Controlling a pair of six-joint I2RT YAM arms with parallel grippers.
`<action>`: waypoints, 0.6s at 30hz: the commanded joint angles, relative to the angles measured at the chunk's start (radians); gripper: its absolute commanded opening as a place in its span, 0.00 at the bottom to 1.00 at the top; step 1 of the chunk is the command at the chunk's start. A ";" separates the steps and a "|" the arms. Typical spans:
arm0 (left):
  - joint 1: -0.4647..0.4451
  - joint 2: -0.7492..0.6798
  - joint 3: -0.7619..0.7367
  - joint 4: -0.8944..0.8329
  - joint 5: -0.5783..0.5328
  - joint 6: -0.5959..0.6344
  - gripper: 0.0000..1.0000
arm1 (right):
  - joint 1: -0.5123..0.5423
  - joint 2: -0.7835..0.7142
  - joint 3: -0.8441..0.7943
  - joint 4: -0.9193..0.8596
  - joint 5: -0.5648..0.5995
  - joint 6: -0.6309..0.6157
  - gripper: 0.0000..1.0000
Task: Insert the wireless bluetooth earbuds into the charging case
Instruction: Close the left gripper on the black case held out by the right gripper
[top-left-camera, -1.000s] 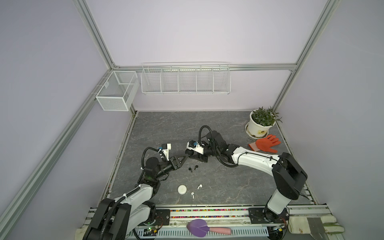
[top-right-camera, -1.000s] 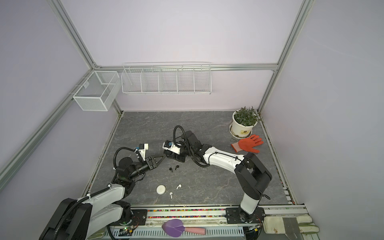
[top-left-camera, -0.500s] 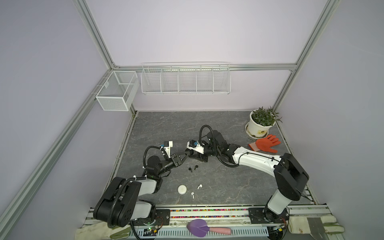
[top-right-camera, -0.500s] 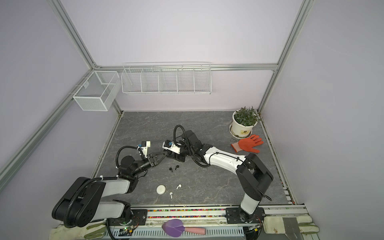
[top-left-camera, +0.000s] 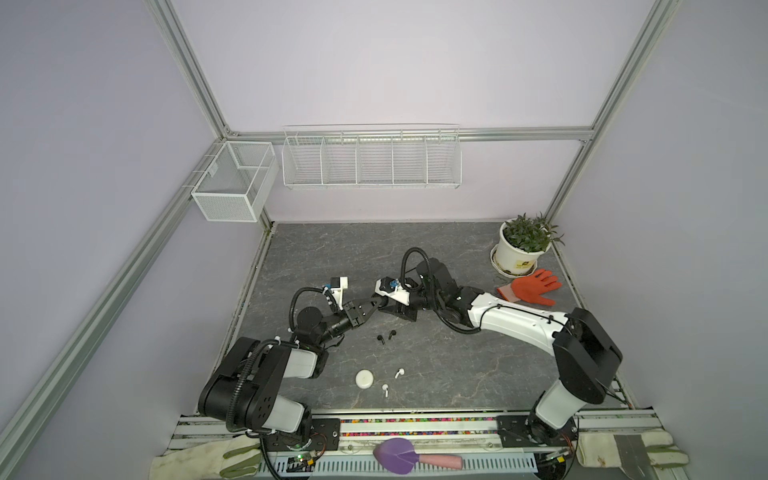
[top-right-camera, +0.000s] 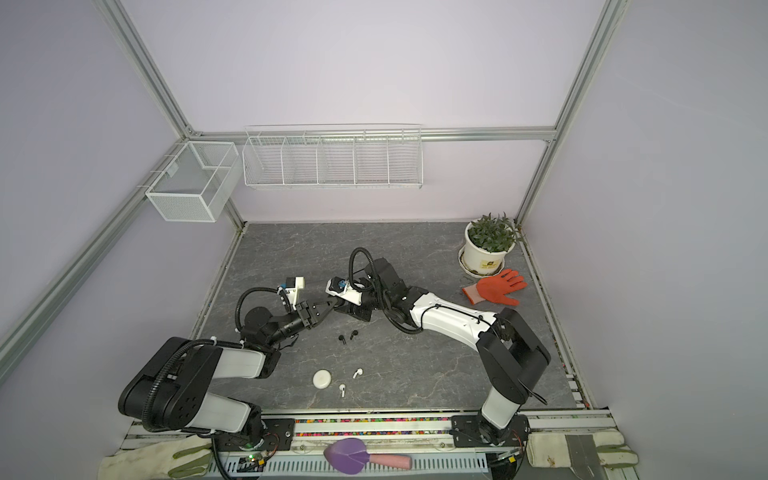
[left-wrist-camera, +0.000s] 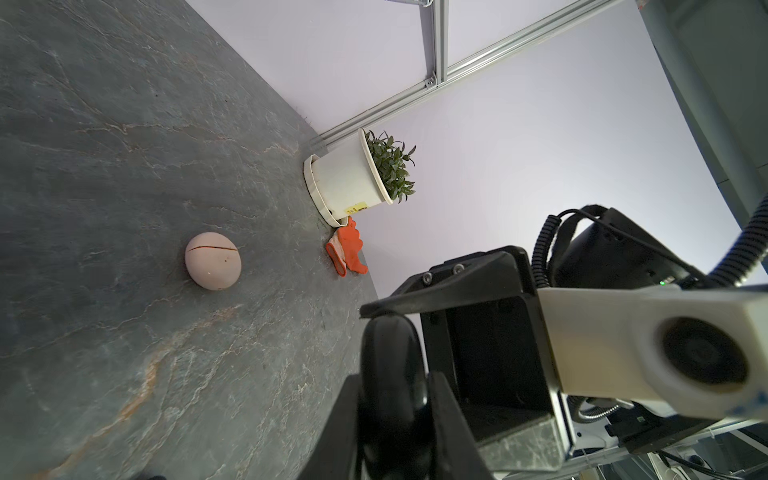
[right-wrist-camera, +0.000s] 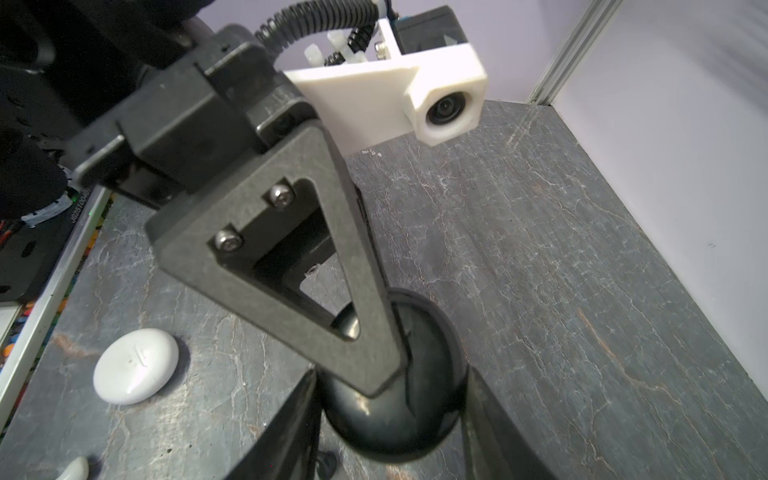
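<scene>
Left gripper (top-left-camera: 376, 302) is closed down narrow on the black case (right-wrist-camera: 390, 419), pinching its upper part. Right gripper (top-left-camera: 388, 309) clasps the same case from the opposite side at a middling width, one finger on each flank. The two meet tip to tip above the middle of the table (top-left-camera: 457, 374), and in both top views the case is hidden between them. Whether its lid is lifted I cannot tell. Closest to the grippers, just on the rail side and touching neither, the black earbuds (top-left-camera: 379, 339) lie side by side on the table, close to each other. Farther toward the rail, the white earbuds (top-left-camera: 399, 372) lie a little apart from each other. The closed white case (top-left-camera: 365, 379) sits just beside them, on the left arm's side. The left wrist view shows a closed pink case (left-wrist-camera: 213, 260) lying alone on the table. It is well apart from both grippers, off toward the plant (top-left-camera: 523, 245). Near the right edge, an orange glove (top-left-camera: 532, 286) lies flat just in front of the plant's pot. Farthest off, two wire baskets (top-left-camera: 372, 160) hang on the back wall and in the left corner.
</scene>
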 joint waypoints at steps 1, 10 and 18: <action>-0.015 -0.022 0.027 0.092 0.043 0.020 0.08 | 0.006 -0.043 -0.011 -0.025 -0.008 0.004 0.57; -0.040 -0.176 0.011 0.088 -0.011 0.235 0.00 | -0.091 -0.248 -0.025 -0.161 -0.299 0.246 0.72; -0.184 -0.361 0.041 -0.116 -0.070 0.599 0.00 | -0.175 -0.324 -0.028 -0.030 -0.577 0.598 0.65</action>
